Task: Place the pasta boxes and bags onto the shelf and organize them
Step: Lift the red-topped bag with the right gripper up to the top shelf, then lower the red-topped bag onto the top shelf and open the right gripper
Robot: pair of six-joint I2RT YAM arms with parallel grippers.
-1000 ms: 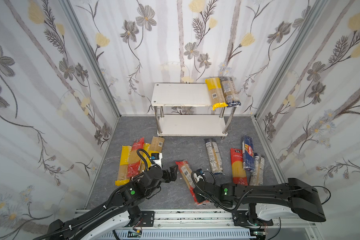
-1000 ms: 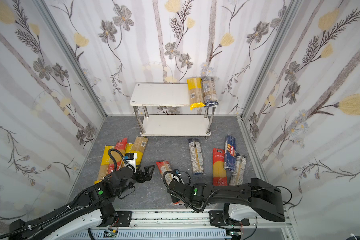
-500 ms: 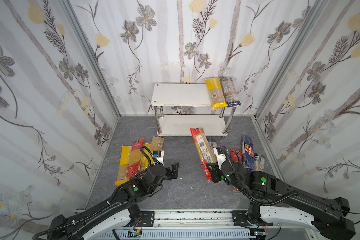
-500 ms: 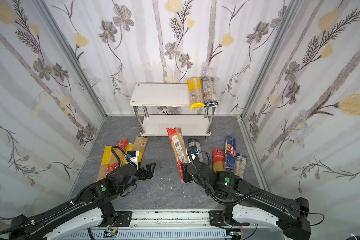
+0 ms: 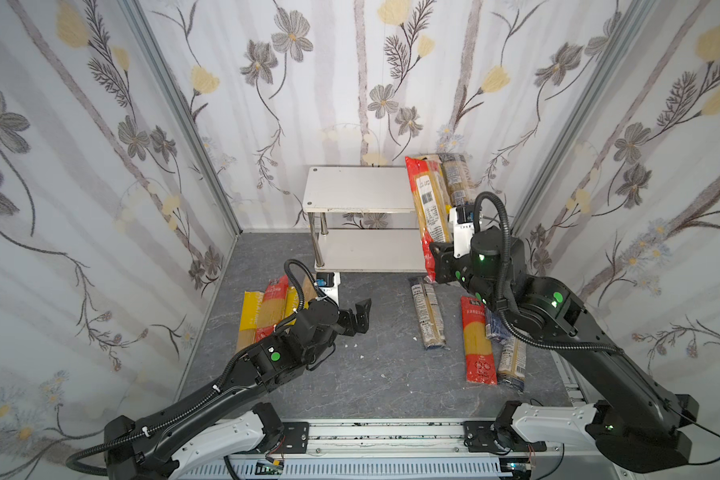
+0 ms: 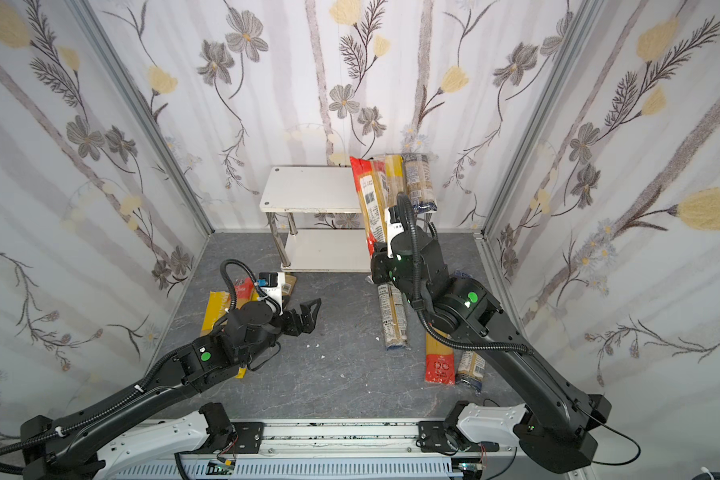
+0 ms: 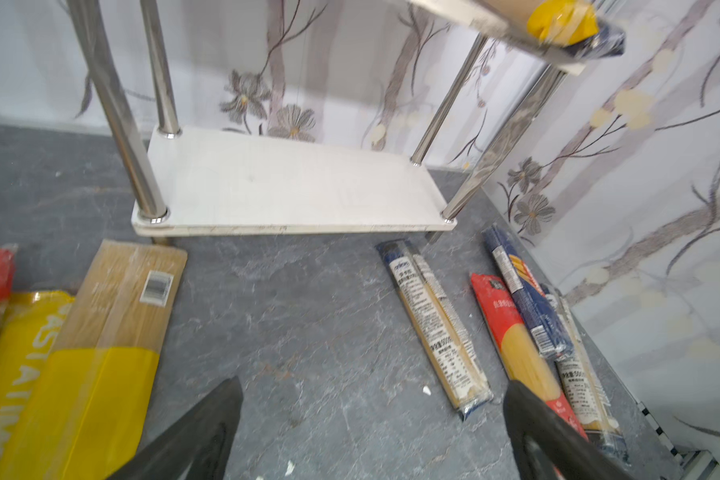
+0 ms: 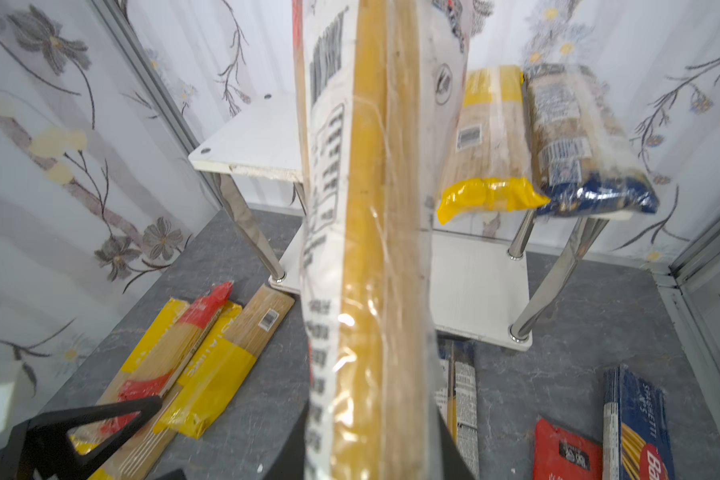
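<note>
The shelf point(image 5: 358, 189) point(image 6: 308, 189) stands at the back wall, its lower board point(image 7: 292, 183) bare. My right gripper point(image 5: 437, 259) point(image 6: 377, 262) point(image 8: 371, 449) is shut on the lower end of a red-ended pasta bag point(image 5: 427, 203) point(image 6: 368, 199) point(image 8: 366, 249). The bag stands nearly upright in front of the shelf's right half. A yellow-ended bag point(image 6: 393, 174) point(image 8: 487, 145) and a dark-blue-ended bag point(image 5: 456, 178) point(image 8: 574, 137) lie on the top board's right end. My left gripper point(image 5: 360, 316) point(image 6: 308, 313) point(image 7: 371, 415) hangs open and empty over bare floor.
A pile of yellow and red bags point(image 5: 262, 311) point(image 7: 80, 332) point(image 8: 192, 345) lies on the floor at the left. On the right lie a clear bag point(image 5: 427, 311), a red bag point(image 5: 476, 340) and the blue Barilla box point(image 8: 636, 424) point(image 7: 524, 299). Wallpapered walls close in three sides.
My right gripper has lifted the red-ended bag off the floor and carried it up and back to the shelf's right half. The left gripper has crept slightly forward, still open.
</note>
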